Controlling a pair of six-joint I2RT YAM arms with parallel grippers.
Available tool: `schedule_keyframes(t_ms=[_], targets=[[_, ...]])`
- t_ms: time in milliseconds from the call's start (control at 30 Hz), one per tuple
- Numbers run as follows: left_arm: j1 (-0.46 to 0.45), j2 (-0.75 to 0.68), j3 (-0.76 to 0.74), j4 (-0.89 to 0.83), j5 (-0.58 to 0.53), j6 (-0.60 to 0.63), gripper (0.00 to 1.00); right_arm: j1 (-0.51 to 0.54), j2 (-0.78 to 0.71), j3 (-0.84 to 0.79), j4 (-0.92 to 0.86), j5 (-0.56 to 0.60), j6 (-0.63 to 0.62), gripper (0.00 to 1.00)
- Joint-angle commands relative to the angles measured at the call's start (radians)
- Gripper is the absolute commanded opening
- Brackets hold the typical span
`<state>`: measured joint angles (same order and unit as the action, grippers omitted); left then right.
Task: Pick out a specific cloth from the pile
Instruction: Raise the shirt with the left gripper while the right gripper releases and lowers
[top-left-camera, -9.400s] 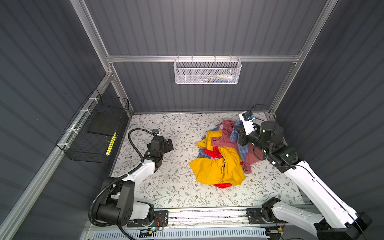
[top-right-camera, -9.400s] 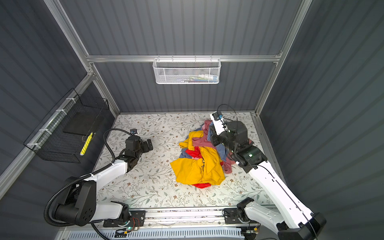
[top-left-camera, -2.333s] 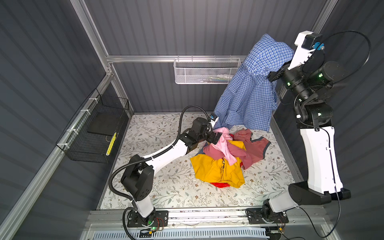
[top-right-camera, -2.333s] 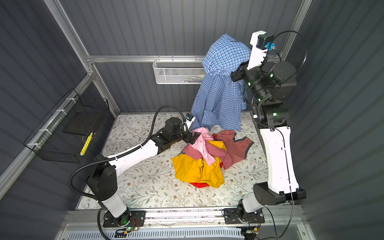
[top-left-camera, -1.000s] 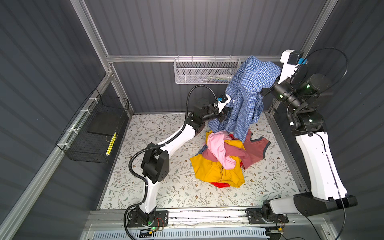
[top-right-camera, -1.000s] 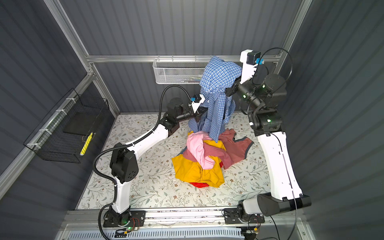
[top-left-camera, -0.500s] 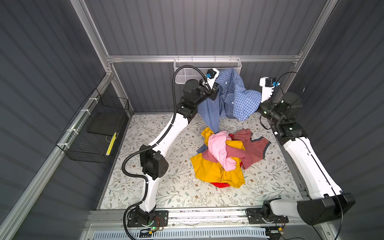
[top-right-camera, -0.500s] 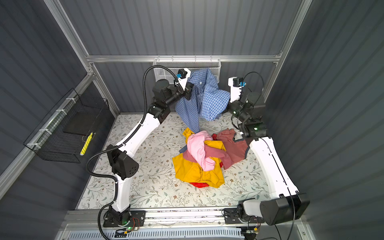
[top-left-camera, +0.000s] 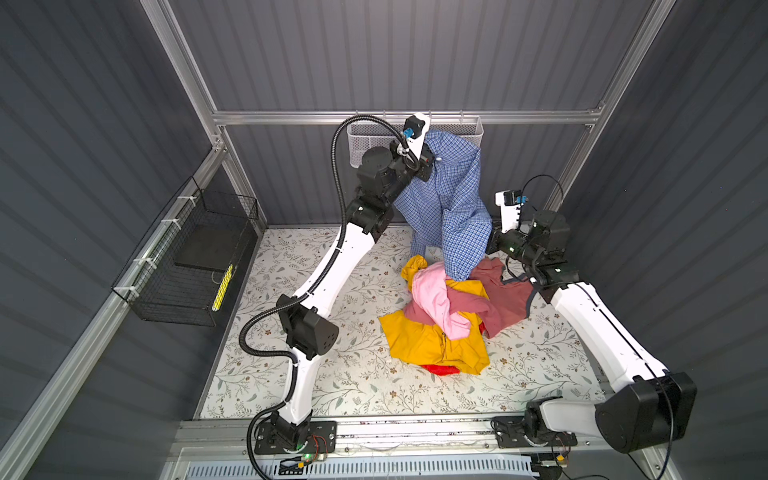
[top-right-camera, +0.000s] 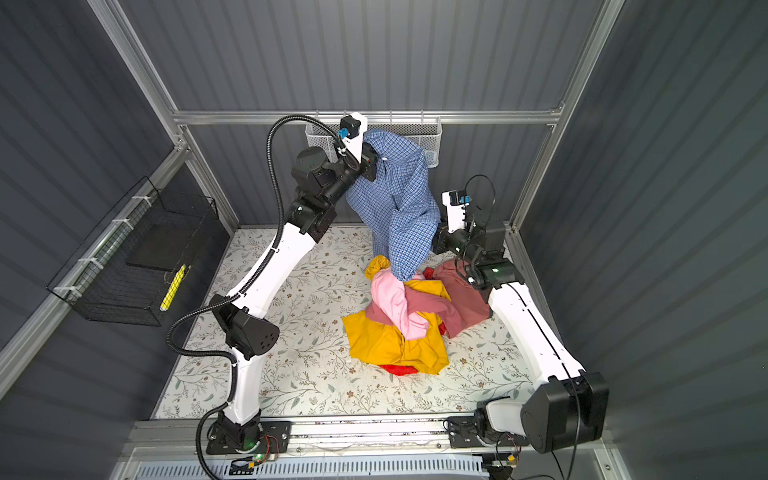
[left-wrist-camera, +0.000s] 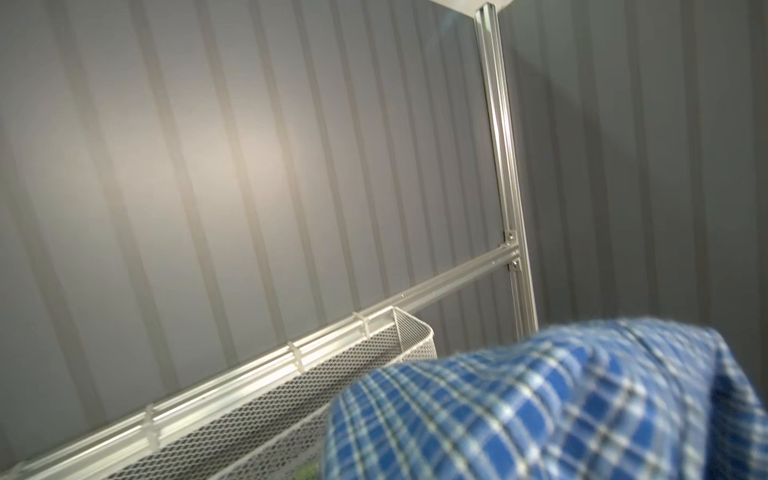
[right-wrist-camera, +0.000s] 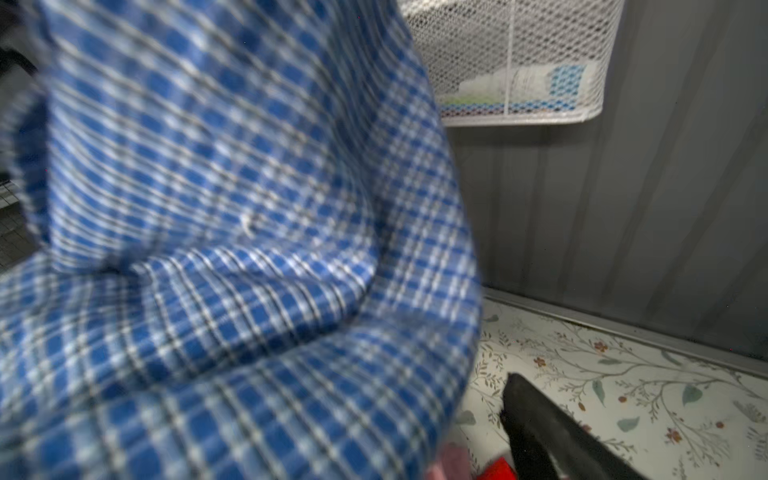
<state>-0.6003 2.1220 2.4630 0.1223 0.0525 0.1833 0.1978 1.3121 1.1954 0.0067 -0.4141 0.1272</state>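
1. Top views both show the left gripper (top-left-camera: 430, 164) high up, clenched on the cloth (top-left-camera: 457, 208).
2. It hangs down, lower end meeting the pile (top-left-camera: 436, 332) on the table (top-left-camera: 332, 374).
3. Beside the hanging cloth, the right gripper (top-left-camera: 493, 244) stands open, one finger (right-wrist-camera: 548, 436) clear of fabric.

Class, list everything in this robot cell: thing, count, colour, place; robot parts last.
checked shirt: one, blue-and-white, hanging from the left gripper above the pile
yellow garment: one, mustard, pile's front
light pink garment: one, pink, atop pile
dusty-rose garment: one, rose, pile's right side
red garment: one, red, under the yellow one
mesh basket: one, white, back rail
wire basket: one, black, left wall
table: one, floral print, under everything
left gripper: one, black, shut on the shirt, raised
right gripper: one, black, open, low beside the shirt
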Motion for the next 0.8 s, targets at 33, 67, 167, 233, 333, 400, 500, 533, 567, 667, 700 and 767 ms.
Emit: schedule_keyframes(t_ms=[33,67,167,233,333,400,500,533,567,667,700,767], targets=[[0.030,-0.058,0.010,0.053,-0.089,0.043,0.00,0.011,-0.031,-0.059,-0.014,0.068,-0.028,0.99],[0.037,-0.068,0.001,0.054,-0.101,0.053,0.00,0.010,-0.042,-0.079,-0.007,0.111,-0.026,0.99],[0.073,-0.100,-0.023,0.051,-0.148,0.063,0.00,0.009,-0.066,-0.124,-0.002,0.161,-0.035,0.99],[0.105,-0.118,-0.036,0.048,-0.167,0.059,0.00,0.009,-0.075,-0.138,-0.009,0.187,-0.043,0.99],[0.156,-0.140,-0.039,0.037,-0.200,0.048,0.00,0.009,-0.079,-0.149,-0.031,0.228,-0.063,0.99],[0.191,-0.157,-0.043,0.031,-0.211,0.039,0.00,0.008,-0.074,-0.146,-0.055,0.257,-0.073,0.99],[0.239,-0.178,-0.049,0.018,-0.221,0.033,0.00,0.006,-0.070,-0.148,-0.069,0.285,-0.083,0.99],[0.250,-0.186,-0.051,0.013,-0.223,0.033,0.00,0.006,-0.067,-0.150,-0.072,0.289,-0.086,0.99],[0.264,-0.196,-0.058,0.008,-0.225,0.033,0.00,0.006,-0.067,-0.152,-0.074,0.291,-0.089,0.99],[0.288,-0.235,-0.106,0.014,-0.238,0.046,0.00,0.005,-0.063,-0.161,-0.074,0.300,-0.091,0.99],[0.296,-0.248,-0.119,0.018,-0.248,0.048,0.00,0.004,-0.063,-0.166,-0.073,0.305,-0.091,0.99],[0.320,-0.267,-0.136,0.020,-0.257,0.043,0.00,0.002,-0.065,-0.178,-0.060,0.307,-0.086,0.99]])
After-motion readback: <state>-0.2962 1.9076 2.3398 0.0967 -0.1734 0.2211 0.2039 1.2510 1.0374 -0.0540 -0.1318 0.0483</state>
